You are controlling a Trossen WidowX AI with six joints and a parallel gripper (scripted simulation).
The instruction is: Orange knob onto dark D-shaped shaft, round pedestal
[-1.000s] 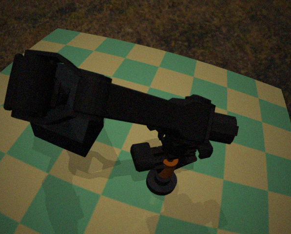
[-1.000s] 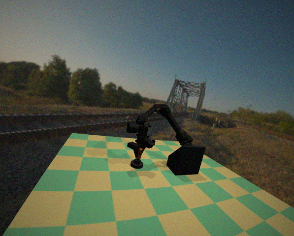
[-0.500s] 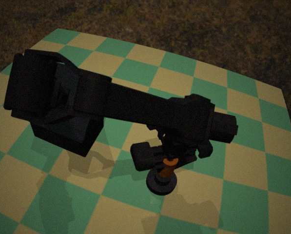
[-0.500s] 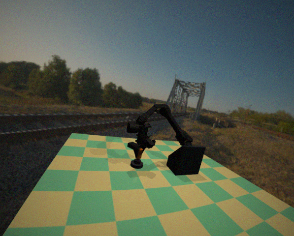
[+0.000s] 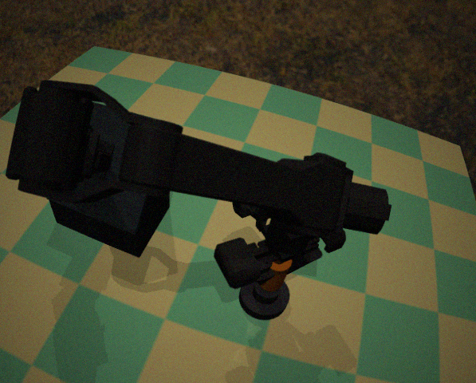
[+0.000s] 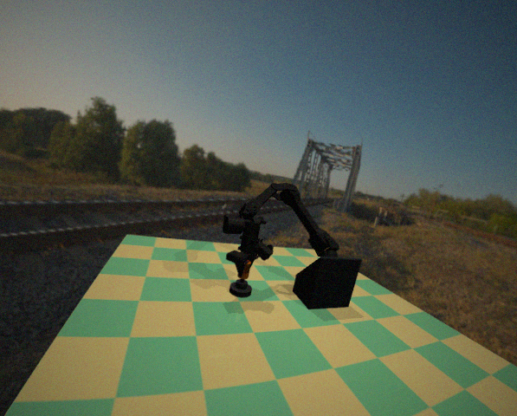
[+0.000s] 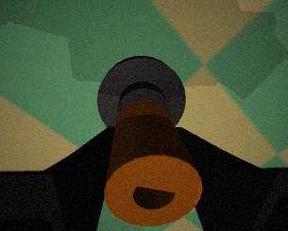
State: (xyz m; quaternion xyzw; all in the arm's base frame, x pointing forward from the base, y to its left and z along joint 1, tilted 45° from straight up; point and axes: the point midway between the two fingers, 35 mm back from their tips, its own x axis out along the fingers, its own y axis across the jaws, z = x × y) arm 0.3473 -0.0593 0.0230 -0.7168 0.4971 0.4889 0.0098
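Note:
The orange knob [image 5: 274, 282] [image 6: 247, 269] [image 7: 147, 144] is held between the fingers of my gripper [image 5: 278, 270] [image 6: 244, 269] [image 7: 144, 133], which is shut on it. The dark round pedestal [image 5: 246, 303] [image 6: 240, 292] [image 7: 143, 72] stands on the table under the knob. The knob's lower end is over the pedestal's raised middle. In the exterior view a short dark stretch shows between them. The wrist view shows the D-shaped hole in the knob's top, its flat side towards the pedestal and sloping slightly down to the right. The shaft's flat side is hidden, and whether its tip is inside the knob cannot be told.
The green and tan checkered table [image 5: 205, 346] [image 6: 159, 367] carries the arm's dark wedge-shaped base [image 5: 101, 230] [image 6: 326, 286], to the left of the pedestal in the top view and to its right in the exterior view. The arm reaches above the pedestal, and its shadows fall around it.

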